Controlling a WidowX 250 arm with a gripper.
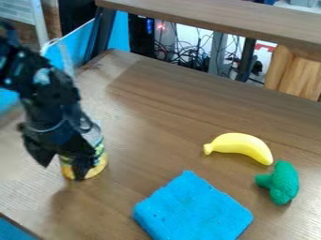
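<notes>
Your gripper [61, 170] hangs at the left of the camera view, low over the wooden table [150, 122], right by a can [97, 164] with a patterned label and a yellow lower part. The hand is released: its two fingers stand apart, one crossing in front of the can and the other out to the can's left, with nothing clearly pinched between them. You cannot tell from this angle whether the nearer finger touches the can. The can looks upright, its base on the tabletop, toward the left side of the table; its top is mostly behind your gripper, so you cannot tell whether it is open or what it contains. Well apart from it, to the right, you have a yellow toy banana [241, 145] lying on its side, its stem end pointing left. Just beside the banana's lower right end lies a green toy broccoli [285, 182], its stalk turned left. Below the banana, at the bottom edge of the view, a thick blue sponge [193, 211] lies flat, one corner pointing up toward the far side of the table. Beyond the table you see a second wooden surface [219, 18], with tangled cables [191, 58] under it.
</notes>
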